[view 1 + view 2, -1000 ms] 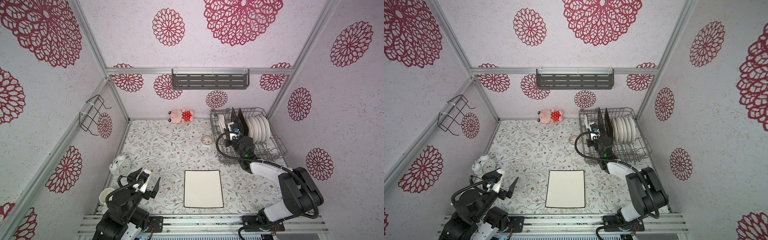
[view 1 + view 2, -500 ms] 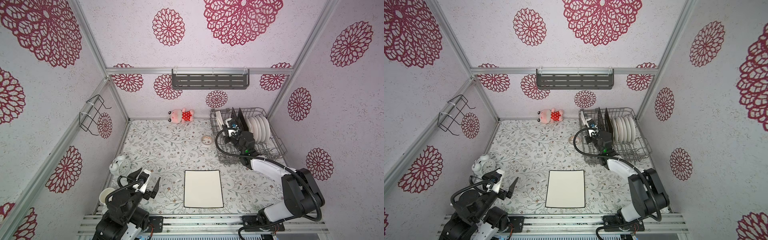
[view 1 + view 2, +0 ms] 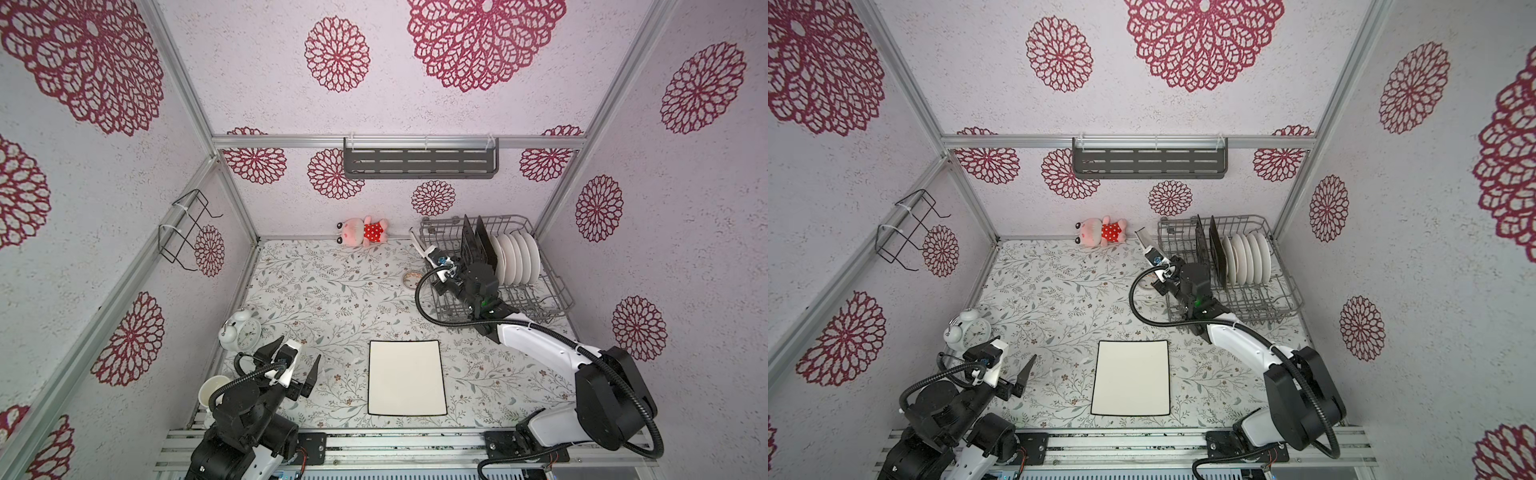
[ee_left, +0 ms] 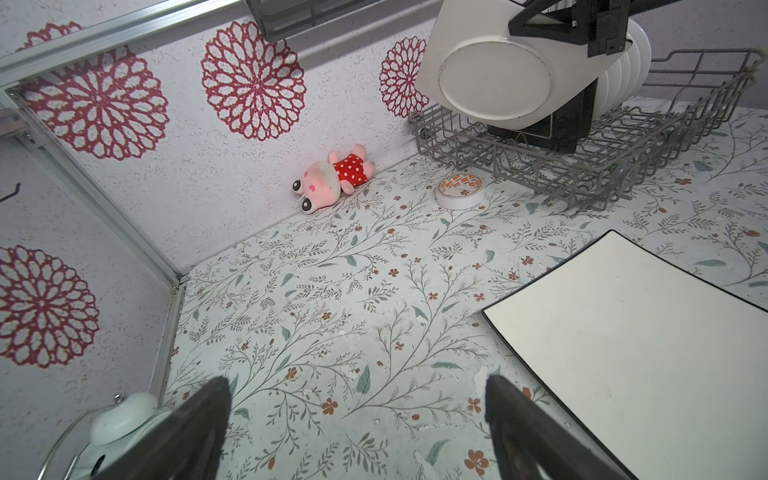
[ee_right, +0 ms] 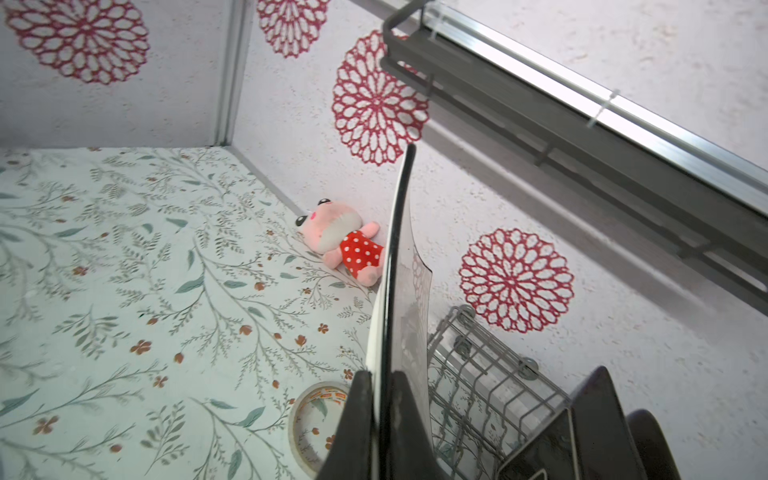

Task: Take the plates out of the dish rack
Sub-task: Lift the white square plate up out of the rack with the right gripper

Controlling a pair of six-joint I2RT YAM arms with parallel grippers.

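The right hand (image 5: 380,376), clamped on the rim of a white dark-rimmed plate (image 5: 405,282) held edge-on above the dish rack's (image 5: 478,374) counter-side end, seemingly clear of its tines, should rise straight, then swing toward the flat plate (image 3: 406,378) on the counter (image 3: 324,291).

No legible text, brand, number or sign appears in any view.

- Alarm clock (image 3: 244,333), lower left of both top views: dial markings are too small to read.
- Roll of tape (image 3: 409,279), centre right of both top views: the orange printed blocks on its rim cannot be made out as characters.
- Square plate (image 4: 498,79): the underside, seen in the left wrist view, shows no readable stamp.
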